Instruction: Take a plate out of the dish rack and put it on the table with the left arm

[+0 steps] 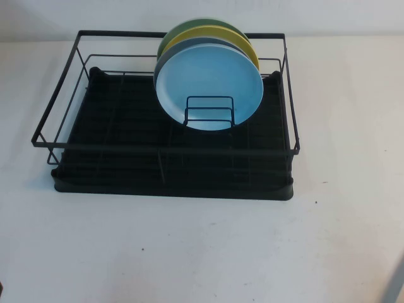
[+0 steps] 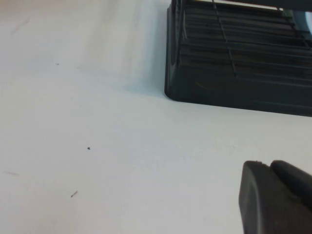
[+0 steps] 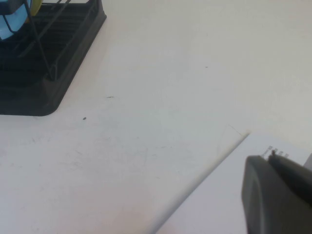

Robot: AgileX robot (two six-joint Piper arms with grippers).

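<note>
The sky-blue plate (image 1: 208,85) stands upright at the front of a row of plates in the small wire holder (image 1: 209,110) of the black dish rack (image 1: 126,148). The rack sits on the white table (image 1: 202,252). My left gripper (image 2: 265,165) is shut and empty, low over the bare table in front of the rack's left front corner (image 2: 175,92). My right gripper (image 3: 269,157) is shut and empty, over the table off the rack's right front corner (image 3: 48,97). A sliver of the blue plate (image 3: 9,22) shows in the right wrist view. Neither gripper shows clearly in the high view.
Behind the blue plate stand a grey-blue plate (image 1: 165,57), a yellow plate (image 1: 243,41) and a green plate (image 1: 183,30). The rack's wire rail (image 1: 164,150) runs across in front of the plates. A straight edge line (image 3: 204,175) crosses the surface under my right gripper.
</note>
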